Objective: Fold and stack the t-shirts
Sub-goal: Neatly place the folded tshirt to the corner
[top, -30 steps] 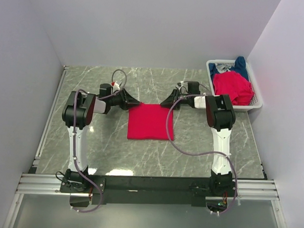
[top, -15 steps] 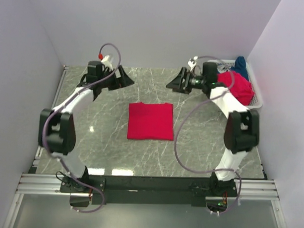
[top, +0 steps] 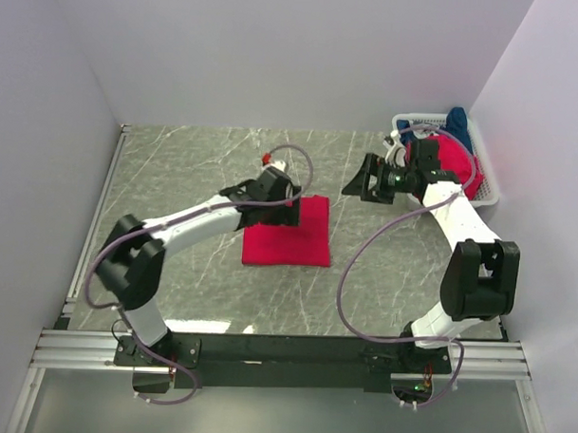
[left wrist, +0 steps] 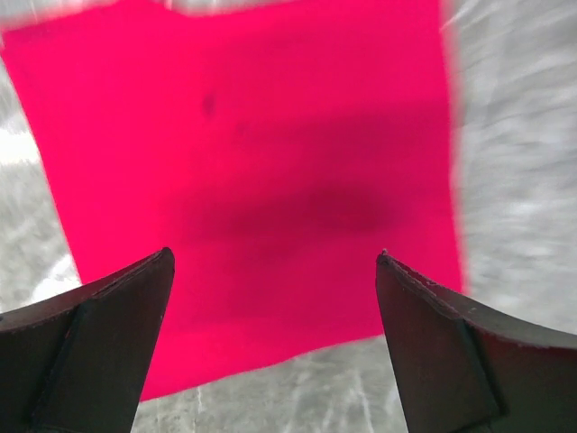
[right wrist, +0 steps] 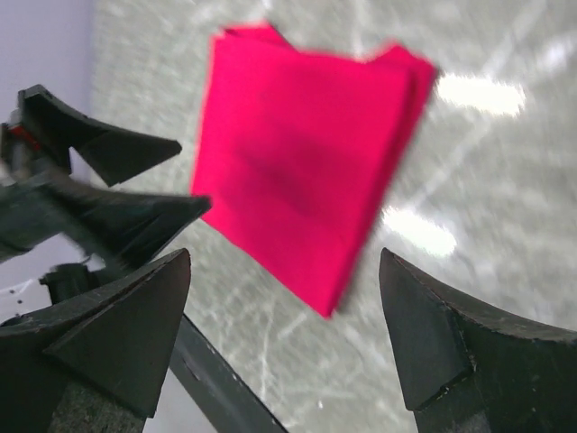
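Note:
A bright red t-shirt [top: 293,238] lies folded into a flat square on the marble table [top: 196,166]. My left gripper [top: 281,214] hovers over its far left part, open, with nothing between the fingers. In the left wrist view the red t-shirt [left wrist: 252,153] fills the space beyond the open left gripper [left wrist: 275,259]. My right gripper [top: 355,186] hangs open to the right of the shirt's far corner, apart from it. The right wrist view looks past the open right gripper [right wrist: 284,259] at the folded t-shirt [right wrist: 306,153]. Another red t-shirt [top: 459,168] and a dark blue t-shirt [top: 458,122] sit crumpled in the basket.
A white mesh basket [top: 489,193] stands at the back right against the wall. Grey walls close in the table on the left, back and right. The left arm's fingers [right wrist: 108,149] show at the left of the right wrist view.
Both grippers let go of the folded shirt's far corners, opened and lifted away. The left one then swung back over the shirt; the right one moved right a little toward the basket.

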Robot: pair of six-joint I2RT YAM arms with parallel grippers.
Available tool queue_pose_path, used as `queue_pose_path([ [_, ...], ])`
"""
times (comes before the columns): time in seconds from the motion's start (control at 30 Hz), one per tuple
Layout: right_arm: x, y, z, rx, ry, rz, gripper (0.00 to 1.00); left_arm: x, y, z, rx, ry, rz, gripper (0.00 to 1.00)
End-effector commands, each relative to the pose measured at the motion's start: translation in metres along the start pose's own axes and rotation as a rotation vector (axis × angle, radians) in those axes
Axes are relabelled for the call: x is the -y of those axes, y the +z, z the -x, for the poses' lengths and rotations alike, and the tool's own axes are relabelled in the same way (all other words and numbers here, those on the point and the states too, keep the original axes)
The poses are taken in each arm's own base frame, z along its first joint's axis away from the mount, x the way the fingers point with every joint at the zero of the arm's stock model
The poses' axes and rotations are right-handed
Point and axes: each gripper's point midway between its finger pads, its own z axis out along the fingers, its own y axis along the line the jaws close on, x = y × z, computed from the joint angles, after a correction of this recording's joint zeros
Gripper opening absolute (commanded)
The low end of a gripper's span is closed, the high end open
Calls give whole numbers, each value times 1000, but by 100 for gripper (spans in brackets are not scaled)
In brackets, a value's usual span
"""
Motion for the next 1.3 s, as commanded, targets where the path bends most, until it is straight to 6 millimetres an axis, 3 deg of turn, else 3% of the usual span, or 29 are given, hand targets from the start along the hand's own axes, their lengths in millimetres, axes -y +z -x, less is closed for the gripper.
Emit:
queue_pose_path([
  [0.0,-4,-23,-5,35,-66,-29,91,-10,14,-4,6,-33,137,100],
  [0.2,9,-31,-13,28,-41,-43,93,-21,59,-34,-88,-7,237,99],
  [0.33,16,-35,-11,29,-34,-45,93,-54,73,-41,-125,3,318,99],
  [0.43,19,-36,-9,34,-31,-50,93,-97,74,-38,-155,-19,383,99],
  [0.47,20,-37,-8,38,-30,-51,93,-121,72,-30,-154,-52,418,99],
  [0.53,21,-37,-8,37,-27,-47,94,-151,67,-30,-172,-57,468,99],
  [0.57,22,-36,-8,35,-22,-45,94,-179,64,-27,-185,-71,516,99],
  [0.7,25,-35,-6,34,-15,-39,94,-253,50,-25,-241,-122,629,99],
  [1.07,33,-36,-4,14,-9,-42,95,-443,16,-11,-412,23,741,99],
  [1.17,34,-35,-3,8,-6,-37,95,-478,16,-6,-431,42,713,99],
  [1.27,34,-34,-2,8,4,-29,95,-488,23,3,-430,110,654,99],
])
